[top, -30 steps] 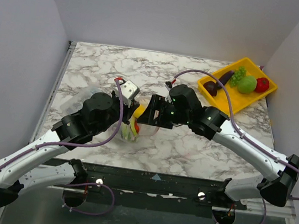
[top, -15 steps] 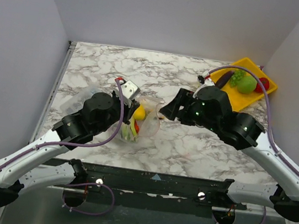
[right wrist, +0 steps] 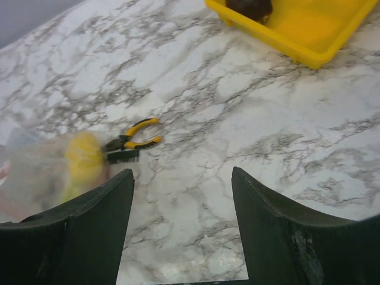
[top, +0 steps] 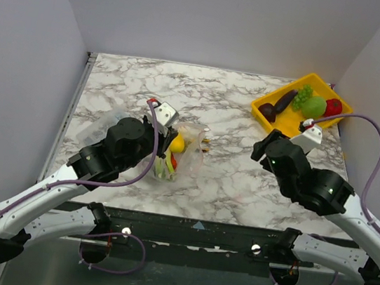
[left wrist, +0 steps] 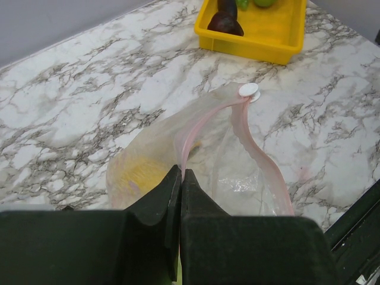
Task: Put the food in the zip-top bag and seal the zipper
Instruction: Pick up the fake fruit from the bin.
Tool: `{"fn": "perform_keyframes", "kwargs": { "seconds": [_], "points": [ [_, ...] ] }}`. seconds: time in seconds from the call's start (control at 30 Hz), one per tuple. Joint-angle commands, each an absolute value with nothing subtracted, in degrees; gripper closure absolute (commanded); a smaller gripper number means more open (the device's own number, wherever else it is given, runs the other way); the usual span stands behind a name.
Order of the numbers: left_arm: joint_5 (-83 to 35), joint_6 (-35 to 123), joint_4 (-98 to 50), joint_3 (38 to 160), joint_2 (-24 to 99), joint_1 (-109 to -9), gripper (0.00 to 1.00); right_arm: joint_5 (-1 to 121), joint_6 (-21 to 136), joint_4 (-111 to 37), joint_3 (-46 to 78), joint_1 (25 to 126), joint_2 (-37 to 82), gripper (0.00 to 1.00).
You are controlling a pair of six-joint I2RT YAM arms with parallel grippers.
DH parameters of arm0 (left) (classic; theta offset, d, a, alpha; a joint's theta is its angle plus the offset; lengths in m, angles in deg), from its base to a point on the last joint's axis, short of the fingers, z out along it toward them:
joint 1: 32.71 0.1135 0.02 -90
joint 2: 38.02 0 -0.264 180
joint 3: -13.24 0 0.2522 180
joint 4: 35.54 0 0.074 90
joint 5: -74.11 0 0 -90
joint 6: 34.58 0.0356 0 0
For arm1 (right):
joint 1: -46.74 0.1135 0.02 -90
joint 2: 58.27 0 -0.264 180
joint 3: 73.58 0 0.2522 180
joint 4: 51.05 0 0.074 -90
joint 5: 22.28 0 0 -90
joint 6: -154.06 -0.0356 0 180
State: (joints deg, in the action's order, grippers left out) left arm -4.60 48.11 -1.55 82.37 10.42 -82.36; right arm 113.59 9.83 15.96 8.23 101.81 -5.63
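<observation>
Top cam: L gripper (top: 168, 134) sits at the far-left edge of the zip-top bag (top: 190, 153), which slumps left of centre on the marble table (top: 240, 185). Thru the plastic I see a lemon (top: 176, 143), a red piece (top: 173, 161) and a green stalk (top: 161, 168). R gripper (top: 261, 147) hangs over bare marble, well apart from the bag and nearer the yellow tray (top: 261, 116) in the far right corner. The tray holds an eggplant (top: 286, 99), a dark round piece (top: 268, 112), grapes (top: 301, 96), a green apple (top: 314, 107) and a red fruit (top: 333, 107). Can't tell either jaw gap from up here.

L wrist cam: L jaws are squeezed together on the pink zipper (left wrist: 199, 127), pinching it close to one end. One strip runs from the fingers out to a white disc (left wrist: 248, 90). The other strip curves back on the right, apart from the first, so the mouth gapes. The lemon shows as a yellow blur inside.

R wrist cam: R jaws are spread wide w/ nothing between them, only marble below. Yellow-handled pliers (right wrist: 133, 139) lie flat just beside the bag at frame left. A tray corner shows top right, w/ the dark piece in it.
</observation>
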Motion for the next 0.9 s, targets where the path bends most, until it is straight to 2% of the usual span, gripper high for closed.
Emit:
{"fn": "perform_keyframes", "kwargs": {
  "seconds": [0.0, 0.1, 0.2, 0.37, 0.47, 0.57, 0.63, 0.77, 0.87],
  "points": [
    [-4.8, 47.9, -3.1, 82.7, 10.3, -82.7, 1.00, 123.5, 6.2, 19.8, 7.0, 101.9, -0.6, 0.30],
    [-5.1, 47.9, -3.0, 83.0, 10.6, -82.7, 1.00, 125.3, 7.3, 17.9, 6.8, 101.2, 2.1, 0.26],
    [-5.0, 47.9, -2.8, 83.0, 10.6, -82.7, 1.00, 122.4, 13.1, 10.6, 5.4, 96.1, 4.2, 0.26],
    [-4.2, 48.3, -2.9, 82.8, 10.7, -82.7, 1.00, 99.7, 24.4, -7.1, 0.1, 75.6, 6.6, 0.27],
    [-4.0, 48.5, -2.8, 82.9, 10.9, -82.7, 1.00, 90.8, 26.1, -13.3, 0.3, 67.3, 10.7, 0.23],
    [-4.5, 48.4, -2.2, 83.4, 11.4, -82.7, 1.00, 73.4, 23.8, -18.3, 2.9, 57.1, 18.6, 0.21],
    [-5.0, 48.4, -2.1, 83.4, 11.3, -82.8, 1.00, 66.9, 22.8, -20.8, 6.0, 53.8, 24.1, 0.21],
    [-3.9, 48.9, -2.3, 83.2, 11.7, -82.8, 1.00, 67.0, 23.9, -22.8, 11.7, 51.9, 33.2, 0.15],
    [-3.2, 49.5, -2.1, 83.2, 12.3, -82.8, 1.00, 59.3, 23.6, -25.7, 14.8, 47.5, 40.3, 0.13]
  ]
}}
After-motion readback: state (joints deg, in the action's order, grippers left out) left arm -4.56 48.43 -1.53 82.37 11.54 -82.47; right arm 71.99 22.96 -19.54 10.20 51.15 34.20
